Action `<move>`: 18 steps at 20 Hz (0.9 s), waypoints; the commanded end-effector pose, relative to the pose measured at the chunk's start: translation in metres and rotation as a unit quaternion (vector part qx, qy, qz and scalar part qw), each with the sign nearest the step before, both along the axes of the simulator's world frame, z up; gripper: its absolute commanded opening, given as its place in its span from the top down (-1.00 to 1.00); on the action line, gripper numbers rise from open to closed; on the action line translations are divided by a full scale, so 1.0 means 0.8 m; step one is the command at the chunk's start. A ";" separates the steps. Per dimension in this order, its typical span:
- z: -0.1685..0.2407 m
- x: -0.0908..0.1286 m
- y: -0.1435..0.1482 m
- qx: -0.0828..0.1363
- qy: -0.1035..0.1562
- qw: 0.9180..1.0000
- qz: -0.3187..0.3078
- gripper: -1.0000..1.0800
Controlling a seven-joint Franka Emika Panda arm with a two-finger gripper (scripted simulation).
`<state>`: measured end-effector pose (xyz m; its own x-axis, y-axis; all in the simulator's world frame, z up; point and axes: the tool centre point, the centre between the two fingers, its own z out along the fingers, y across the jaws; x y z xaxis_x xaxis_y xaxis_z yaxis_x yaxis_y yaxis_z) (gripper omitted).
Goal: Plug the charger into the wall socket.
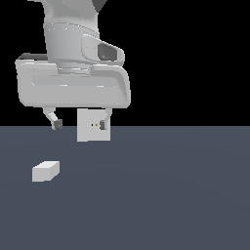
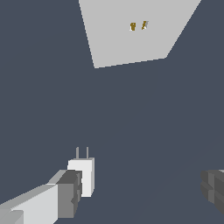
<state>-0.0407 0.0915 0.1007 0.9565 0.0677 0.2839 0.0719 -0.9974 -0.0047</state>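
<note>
The charger (image 1: 46, 171) is a small white block lying on the dark floor at the exterior view's left. In the wrist view, the charger (image 2: 84, 174) shows two thin prongs pointing toward the wall socket, and one fingertip (image 2: 68, 194) partly covers it. The wall socket (image 1: 88, 132) is an upright white square plate with two tiny holes; it also shows in the wrist view (image 2: 131, 39). My gripper (image 1: 79, 125) is open and empty, held above the floor. In the wrist view the gripper (image 2: 142, 192) holds nothing between its fingers.
The floor (image 1: 171, 195) is a flat dark grey surface with only the block and the plate on it. The background behind it is black.
</note>
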 end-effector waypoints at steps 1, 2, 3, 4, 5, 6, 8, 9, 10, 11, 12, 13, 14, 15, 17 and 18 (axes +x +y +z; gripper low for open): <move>-0.009 -0.006 0.015 0.002 -0.015 1.000 0.004 -0.92; -0.012 -0.007 0.020 0.002 -0.020 1.000 0.005 -0.92; -0.015 -0.009 0.026 0.003 -0.026 1.000 0.007 -0.92; -0.019 -0.011 0.031 0.003 -0.031 0.999 0.008 -0.92; -0.022 -0.012 0.035 0.003 -0.036 0.999 0.009 -0.92; -0.024 -0.013 0.040 0.003 -0.040 0.999 0.010 -0.92; -0.030 -0.016 0.048 0.004 -0.049 0.999 0.012 -0.92; -0.032 -0.017 0.052 0.004 -0.052 0.999 0.013 -0.92; -0.034 -0.018 0.055 0.004 -0.056 0.998 0.013 -0.92; -0.036 -0.018 0.058 0.004 -0.059 0.998 0.014 -0.92; -0.038 -0.019 0.061 0.004 -0.062 0.998 0.015 -0.92; -0.040 -0.020 0.063 0.004 -0.064 0.998 0.015 -0.92; -0.042 -0.020 0.066 0.004 -0.067 0.998 0.016 -0.92; -0.043 -0.021 0.068 0.004 -0.069 0.997 0.016 -0.92; -0.045 -0.021 0.071 0.004 -0.072 0.997 0.017 -0.92; -0.046 -0.021 0.072 0.004 -0.073 0.997 0.017 -0.92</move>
